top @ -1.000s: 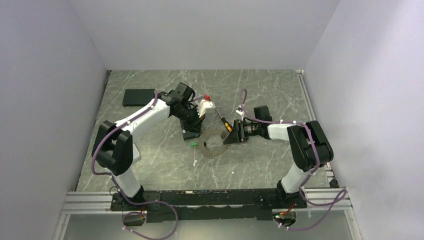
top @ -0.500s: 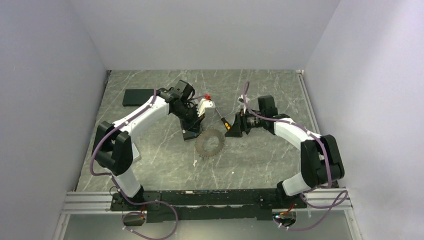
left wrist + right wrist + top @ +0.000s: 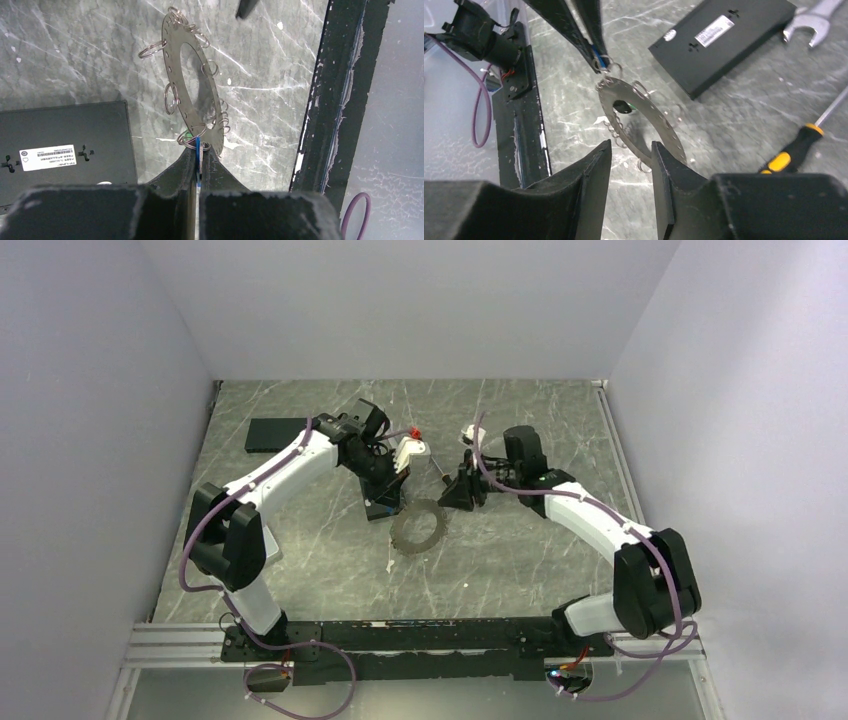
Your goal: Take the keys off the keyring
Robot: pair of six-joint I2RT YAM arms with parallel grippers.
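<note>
The keyring (image 3: 418, 526) is a dark grey toothed ring with several small wire loops. It sits mid-table, tilted up at the edge nearest my left gripper (image 3: 397, 514). In the left wrist view, the left gripper (image 3: 199, 152) is shut on the blue key (image 3: 199, 159), which hangs from the keyring (image 3: 176, 65). The green key (image 3: 185, 134) peeks out just behind that edge. My right gripper (image 3: 458, 498) is open and empty. In the right wrist view, the right gripper (image 3: 631, 150) is just short of the keyring (image 3: 663, 131), not touching it.
A black box (image 3: 380, 506) lies under the left gripper and shows in both wrist views (image 3: 65, 142) (image 3: 724, 40). A second black box (image 3: 278, 433) lies far left. A yellow-handled screwdriver (image 3: 791, 150) and a silver spanner (image 3: 811, 20) lie behind the ring. The table's rail (image 3: 340, 90) is close by.
My right gripper has drawn back up and towards the rear. The ring still hangs from the left gripper. The left gripper has stayed shut at the ring's edge.
</note>
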